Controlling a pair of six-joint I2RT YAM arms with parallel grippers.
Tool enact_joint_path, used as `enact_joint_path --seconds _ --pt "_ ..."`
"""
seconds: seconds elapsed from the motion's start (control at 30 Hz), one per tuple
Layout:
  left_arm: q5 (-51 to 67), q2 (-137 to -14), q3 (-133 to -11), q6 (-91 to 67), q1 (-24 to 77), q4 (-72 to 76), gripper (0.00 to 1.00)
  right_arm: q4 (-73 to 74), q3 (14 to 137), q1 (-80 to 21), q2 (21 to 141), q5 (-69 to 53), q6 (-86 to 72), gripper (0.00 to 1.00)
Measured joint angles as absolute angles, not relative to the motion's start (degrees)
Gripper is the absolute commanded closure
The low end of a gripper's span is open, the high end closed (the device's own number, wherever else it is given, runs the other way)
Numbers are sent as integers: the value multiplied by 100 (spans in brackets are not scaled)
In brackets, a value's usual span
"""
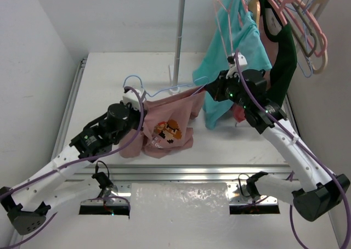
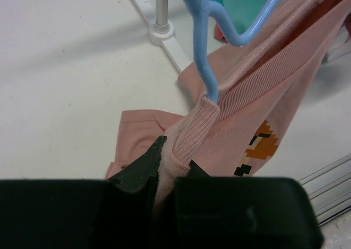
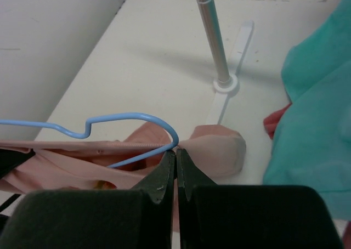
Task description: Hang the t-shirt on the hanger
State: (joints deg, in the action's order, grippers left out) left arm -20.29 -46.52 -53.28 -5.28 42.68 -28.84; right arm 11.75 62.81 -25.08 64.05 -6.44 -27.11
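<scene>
The dusty pink t-shirt [image 1: 164, 131] hangs stretched between my two grippers above the table, print facing up. The light blue wire hanger [image 1: 164, 90] runs along its top edge, with one end inside the neck opening. My left gripper [image 1: 137, 100] is shut on the ribbed collar [image 2: 192, 128], next to the hanger's wire [image 2: 202, 46]. My right gripper [image 1: 207, 89] is shut on the shirt's fabric [image 3: 214, 150], right at the hanger's bend [image 3: 164, 129]. In the wrist views, the left gripper [image 2: 176, 156] and right gripper [image 3: 176, 153] both pinch cloth.
A clothes rack pole [image 1: 178, 35] stands behind the shirt on a white base [image 3: 226, 84]. A teal shirt [image 1: 236, 57], a dark green garment [image 1: 285, 57], pink hangers [image 1: 301, 18] and a beige hanger [image 1: 323, 57] hang at the back right. A metal rail [image 1: 186, 172] runs along the near edge.
</scene>
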Motion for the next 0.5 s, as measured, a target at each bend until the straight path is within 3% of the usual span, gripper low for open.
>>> enact_joint_path --seconds 0.27,0.5 --pt "-1828 -4884 -5402 -607 4270 -2628 100 1907 7216 -2432 6875 -239 -2086 100" --pt "-1791 -4893 -5400 -580 4298 -2630 100 2300 7819 -1962 7247 -589 -1892 100"
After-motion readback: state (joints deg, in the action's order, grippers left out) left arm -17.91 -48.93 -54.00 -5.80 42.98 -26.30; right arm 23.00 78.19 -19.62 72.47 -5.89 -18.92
